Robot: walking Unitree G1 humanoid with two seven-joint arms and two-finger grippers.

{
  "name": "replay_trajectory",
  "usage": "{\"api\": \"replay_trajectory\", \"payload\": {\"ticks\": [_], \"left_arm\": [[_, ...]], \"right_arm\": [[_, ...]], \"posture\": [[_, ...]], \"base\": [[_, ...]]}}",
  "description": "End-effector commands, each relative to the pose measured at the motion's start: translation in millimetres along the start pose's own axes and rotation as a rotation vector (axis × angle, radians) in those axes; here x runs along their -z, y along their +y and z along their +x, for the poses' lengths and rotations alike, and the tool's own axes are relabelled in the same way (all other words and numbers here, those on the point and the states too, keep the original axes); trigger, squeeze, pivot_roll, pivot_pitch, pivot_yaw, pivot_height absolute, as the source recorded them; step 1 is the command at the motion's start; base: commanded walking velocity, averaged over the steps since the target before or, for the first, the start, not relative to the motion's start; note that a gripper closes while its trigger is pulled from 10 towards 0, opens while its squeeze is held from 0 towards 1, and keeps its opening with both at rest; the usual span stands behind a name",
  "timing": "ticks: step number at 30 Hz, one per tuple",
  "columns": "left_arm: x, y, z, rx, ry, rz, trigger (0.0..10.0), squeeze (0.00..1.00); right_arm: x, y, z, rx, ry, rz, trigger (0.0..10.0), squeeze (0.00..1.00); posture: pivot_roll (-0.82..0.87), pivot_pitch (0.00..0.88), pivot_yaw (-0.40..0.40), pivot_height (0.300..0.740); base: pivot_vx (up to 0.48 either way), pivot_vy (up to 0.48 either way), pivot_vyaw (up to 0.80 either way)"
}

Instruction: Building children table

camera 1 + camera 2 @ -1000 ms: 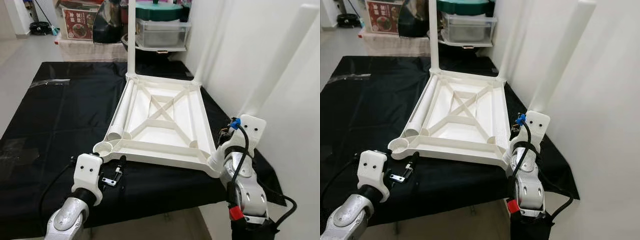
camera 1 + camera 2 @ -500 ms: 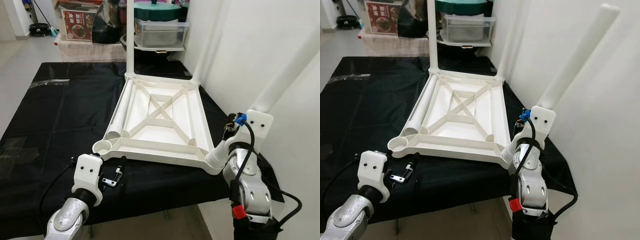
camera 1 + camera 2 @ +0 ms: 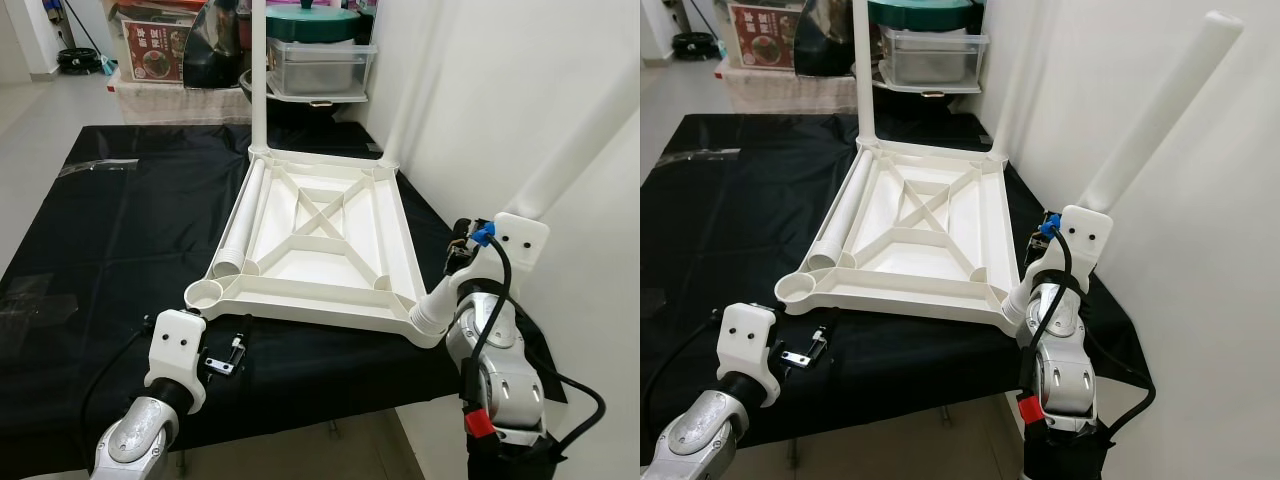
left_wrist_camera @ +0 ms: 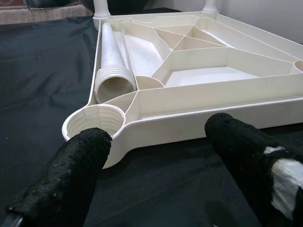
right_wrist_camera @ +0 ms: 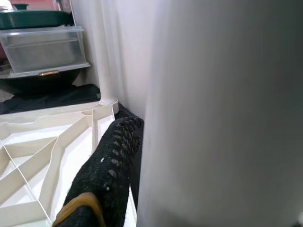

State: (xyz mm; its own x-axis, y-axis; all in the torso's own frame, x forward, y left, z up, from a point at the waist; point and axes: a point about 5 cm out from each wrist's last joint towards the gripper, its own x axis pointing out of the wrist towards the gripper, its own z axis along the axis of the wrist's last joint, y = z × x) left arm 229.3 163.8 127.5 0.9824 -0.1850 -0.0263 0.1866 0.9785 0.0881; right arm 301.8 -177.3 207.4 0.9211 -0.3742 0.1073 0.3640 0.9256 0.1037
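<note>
The white tabletop [image 3: 312,306] lies upside down on the black cloth. Two white legs [image 3: 259,80] [image 3: 410,95] stand upright in its far corners. A third, loose leg [image 3: 243,215] lies inside the frame along its left rim. My right gripper [image 3: 463,262] is shut on a fourth leg [image 3: 1150,125], which leans out to the right with its lower end at the near right corner [image 3: 428,318]. In the right wrist view one black finger [image 5: 109,161] presses against that leg [image 5: 222,118]. My left gripper [image 4: 158,137] is open, low over the cloth just before the empty near left socket [image 4: 93,124].
A white wall [image 3: 520,90] runs close along the table's right side. Behind the table stand a clear bin with a green lid [image 3: 320,55] and a printed box [image 3: 155,50]. The cloth's near edge [image 3: 300,420] is just below my arms.
The leg in my right gripper has tipped further to the right, and the right wrist has shifted slightly right with it. My left gripper has stayed where it was.
</note>
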Motion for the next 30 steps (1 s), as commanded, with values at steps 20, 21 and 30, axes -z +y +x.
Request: {"api": "replay_trajectory", "payload": {"ticks": [20,21,30], "left_arm": [[3.9,-6.5,1.7,0.020,0.008,-0.005,10.0,0.00],[3.9,-6.5,1.7,0.020,0.008,-0.005,10.0,0.00],[5.3,-8.1,1.8,0.029,0.014,-0.002,10.0,0.00]], "right_arm": [[-24.4,2.0,9.3,-0.057,-0.071,0.005,10.0,0.00],[-24.4,2.0,9.3,-0.057,-0.071,0.005,10.0,0.00],[-23.0,6.6,10.9,-0.116,-0.052,0.012,10.0,0.00]], "posture": [[0.01,0.000,-0.101,0.740],[0.01,0.000,-0.101,0.740],[0.00,0.000,-0.100,0.740]], "base": [[0.000,0.000,0.00],[0.000,0.000,0.00],[0.000,0.000,0.00]]}}
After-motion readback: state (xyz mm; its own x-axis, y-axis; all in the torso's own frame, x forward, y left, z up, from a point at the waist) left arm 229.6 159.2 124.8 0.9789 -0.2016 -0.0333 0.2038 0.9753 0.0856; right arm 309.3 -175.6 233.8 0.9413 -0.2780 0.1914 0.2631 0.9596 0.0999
